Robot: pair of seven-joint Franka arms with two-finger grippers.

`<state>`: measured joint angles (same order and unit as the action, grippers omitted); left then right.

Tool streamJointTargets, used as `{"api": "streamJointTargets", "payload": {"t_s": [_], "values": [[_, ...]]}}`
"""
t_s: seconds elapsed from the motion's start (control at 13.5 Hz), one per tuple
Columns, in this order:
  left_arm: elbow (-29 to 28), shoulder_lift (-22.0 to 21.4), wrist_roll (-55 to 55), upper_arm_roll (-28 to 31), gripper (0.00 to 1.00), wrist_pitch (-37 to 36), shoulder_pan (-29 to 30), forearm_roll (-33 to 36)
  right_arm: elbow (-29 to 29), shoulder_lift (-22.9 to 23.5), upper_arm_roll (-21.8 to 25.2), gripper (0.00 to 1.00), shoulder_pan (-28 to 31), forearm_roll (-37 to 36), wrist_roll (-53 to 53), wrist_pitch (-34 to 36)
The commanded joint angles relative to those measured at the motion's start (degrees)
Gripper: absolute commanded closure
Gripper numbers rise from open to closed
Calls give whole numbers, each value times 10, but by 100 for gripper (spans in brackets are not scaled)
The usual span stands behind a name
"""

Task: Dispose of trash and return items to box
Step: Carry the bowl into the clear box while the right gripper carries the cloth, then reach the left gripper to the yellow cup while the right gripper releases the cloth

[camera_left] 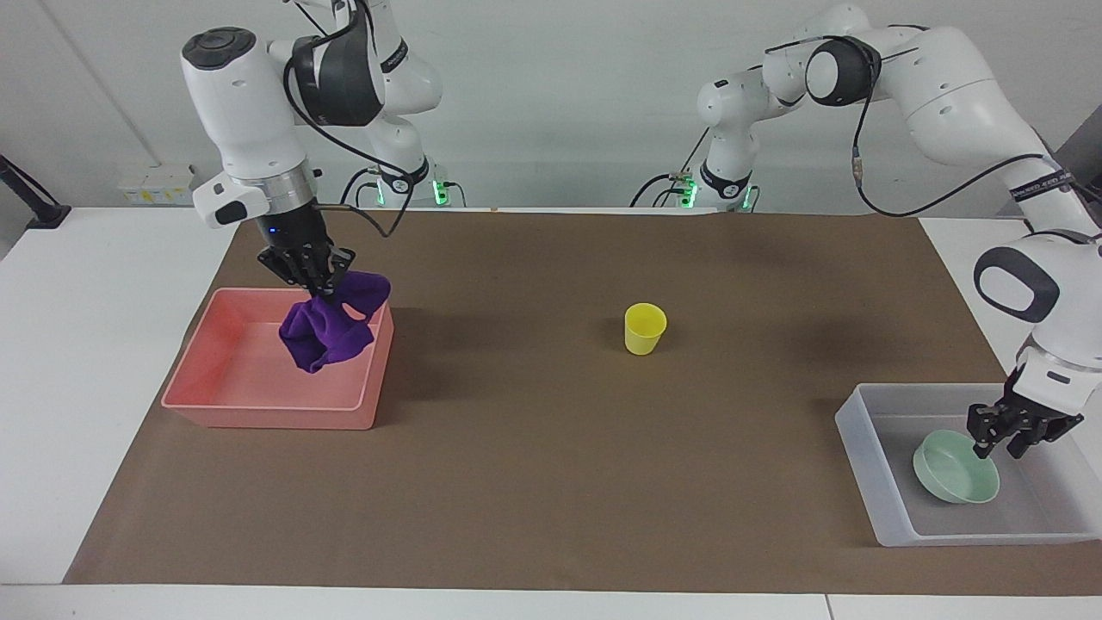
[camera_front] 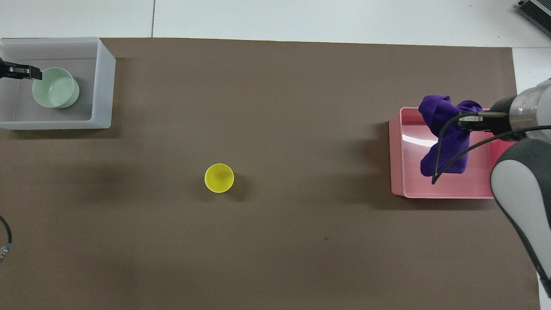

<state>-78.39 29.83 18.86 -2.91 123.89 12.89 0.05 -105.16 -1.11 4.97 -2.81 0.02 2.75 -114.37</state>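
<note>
Risk one concerns the purple rag (camera_left: 329,325), which hangs from the right gripper (camera_left: 315,277) over the pink bin (camera_left: 258,415). The fingers are clenched on the rag's upper fold, and the cloth droops toward the bin floor without visibly resting on it. The rag hangs over the part of the bin toward the middle of the counter (camera_left: 534,482), close to that end wall; if it is let go from here, a trailing fold could drape over the rim or slide out onto the counter. Soft cloth may also cling to a finger on release and be dragged back out as the arm lifts.

Risk two concerns the mint-green bowl (camera_left: 956,467). It sits inside the translucent box (camera_left: 863,465), roughly in the middle in the overhead view. The left gripper (camera_left: 1001,444) is just above the bowl, rising out of the box. Its fingers are opening, not gripping the rim. They are still close, so a careless withdrawal could tip the bowl or knock the box wall.

Containers: the pink bin shows nothing on its floor, with the rag suspended above it. The translucent box holds the bowl only. The yellow cup (camera_left: 645,328) stands upright on the counter between the two bins, well apart from both, and remains to be returned.
</note>
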Motion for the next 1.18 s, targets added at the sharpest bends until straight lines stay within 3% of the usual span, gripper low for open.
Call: {"api": "streamJointTargets", "payload": {"t_s": [0.0,0.3,0.59,0.74,0.89,1.11], "values": [[-61,-74,0,5,24,-46,-41,12,-18,-5,-7,100,52,1,-76,-7],[-152,-125,-44,5,19,-56,-115,11,-69,8,-8,100,65,2,-78,-67],[-331,-184,-206,5,19,82,-226,11,-122,37,-8,100,63,9,-76,-151],[-374,-202,-259,4,19,87,-281,11,-163,39,-8,100,67,10,-78,-190],[-375,-204,-304,4,19,84,-321,11,-180,52,-8,99,68,10,-76,-198],[-373,-217,-314,3,19,57,-340,10,-184,69,-8,71,74,10,-73,-218]]}}
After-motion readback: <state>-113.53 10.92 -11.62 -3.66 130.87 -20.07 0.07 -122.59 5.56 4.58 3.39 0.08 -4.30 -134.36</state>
